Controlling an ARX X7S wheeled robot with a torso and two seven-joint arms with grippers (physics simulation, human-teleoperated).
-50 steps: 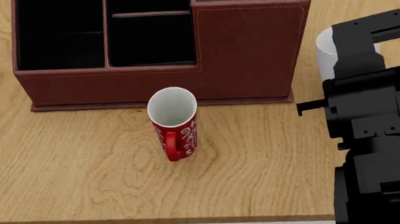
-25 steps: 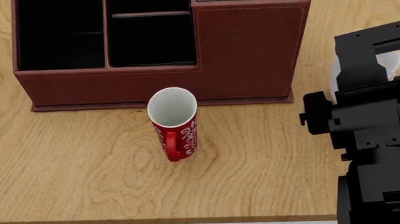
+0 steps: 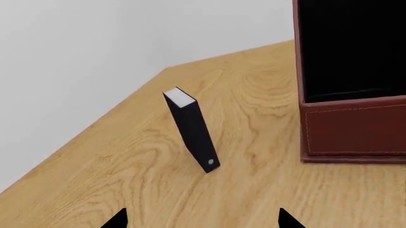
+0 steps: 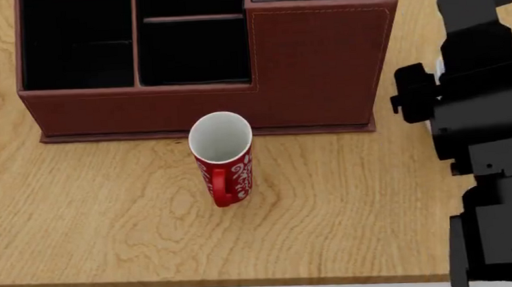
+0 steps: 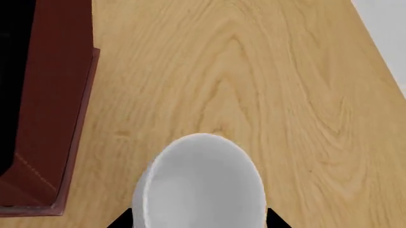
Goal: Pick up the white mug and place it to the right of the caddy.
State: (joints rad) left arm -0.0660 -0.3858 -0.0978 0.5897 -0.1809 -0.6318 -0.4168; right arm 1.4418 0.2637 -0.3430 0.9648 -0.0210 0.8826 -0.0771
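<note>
The white mug (image 5: pixel 199 185) sits free of my right gripper (image 5: pixel 199 221), which has opened and is drawing away from it. The mug's open mouth faces the camera. It is on the wooden table to the right of the caddy (image 5: pixel 57 95). In the head view my right arm (image 4: pixel 487 111) stands right of the caddy (image 4: pixel 314 68) and hides the mug almost fully. My left gripper (image 3: pixel 203 221) is open and empty over bare wood, left of the caddy (image 3: pixel 355 128).
A red mug with white swirls (image 4: pixel 223 159) stands upright just in front of the caddy. A small black book-like box with a white edge (image 3: pixel 193 130) stands on the table left of the caddy. The table's front edge (image 4: pixel 210 279) is near.
My right arm has moved farther back and slightly right along the caddy's right side, rising away and leaving the white mug on the table. The mug, visible beside the arm before, is now hidden behind it in the head view.
</note>
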